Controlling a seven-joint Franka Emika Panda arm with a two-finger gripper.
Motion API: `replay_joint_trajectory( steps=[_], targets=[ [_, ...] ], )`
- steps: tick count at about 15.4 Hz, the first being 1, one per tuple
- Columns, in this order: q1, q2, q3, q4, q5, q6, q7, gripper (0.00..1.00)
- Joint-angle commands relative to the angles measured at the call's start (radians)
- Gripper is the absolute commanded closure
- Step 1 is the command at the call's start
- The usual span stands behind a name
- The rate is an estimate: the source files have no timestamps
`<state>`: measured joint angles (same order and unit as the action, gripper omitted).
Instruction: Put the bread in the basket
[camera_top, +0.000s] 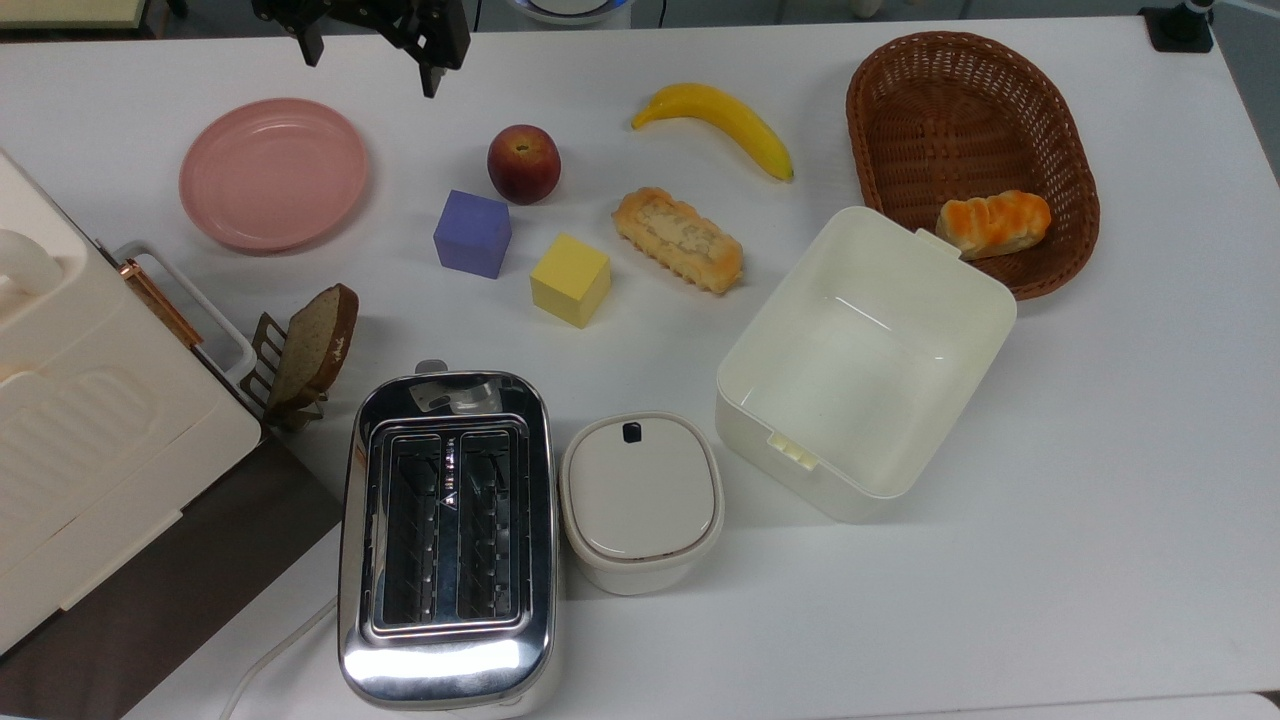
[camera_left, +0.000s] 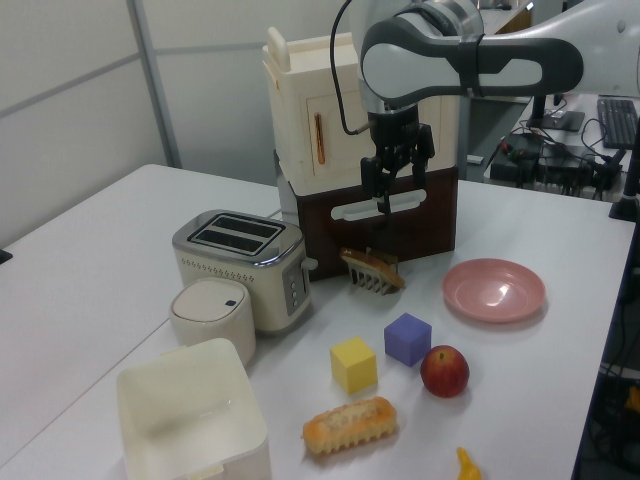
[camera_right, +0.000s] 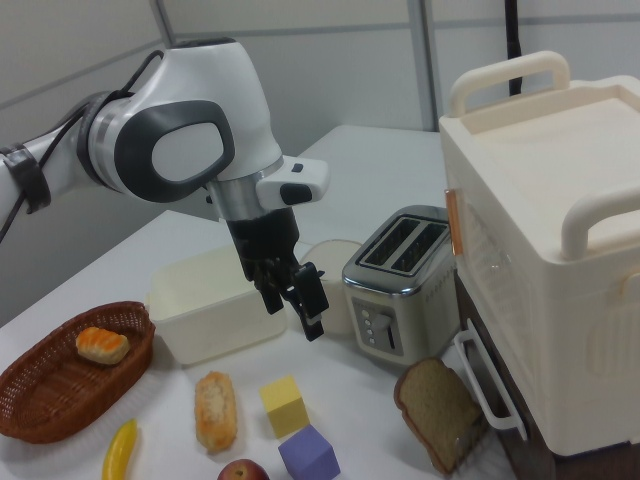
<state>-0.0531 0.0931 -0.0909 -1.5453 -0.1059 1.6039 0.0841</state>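
Note:
The bread is a long golden-tan loaf with ridged sides, lying on the white table between a yellow cube and the cream tub; it also appears as the bread and the bread. The dark-brown wicker basket stands at the top view's upper right, also seen as the basket, and holds an orange-and-cream bun. My gripper hangs open and empty high above the table near the top view's upper edge, far to the left of the bread; it shows too as the gripper and the gripper.
A cream tub sits between bread and basket. Around the bread lie a banana, an apple, a purple cube and a yellow cube. A pink plate, toaster, lidded pot, bread slice and a cream cabinet fill the top view's left.

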Motion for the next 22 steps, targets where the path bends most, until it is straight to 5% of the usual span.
replay_joint_trajectory(
  steps=[1, 22],
  targets=[
    [-0.002, -0.015, -0.003, -0.003, 0.018, -0.032, -0.024, 0.0],
    [0.013, -0.015, 0.011, -0.058, 0.023, -0.072, -0.104, 0.0]
  ],
)
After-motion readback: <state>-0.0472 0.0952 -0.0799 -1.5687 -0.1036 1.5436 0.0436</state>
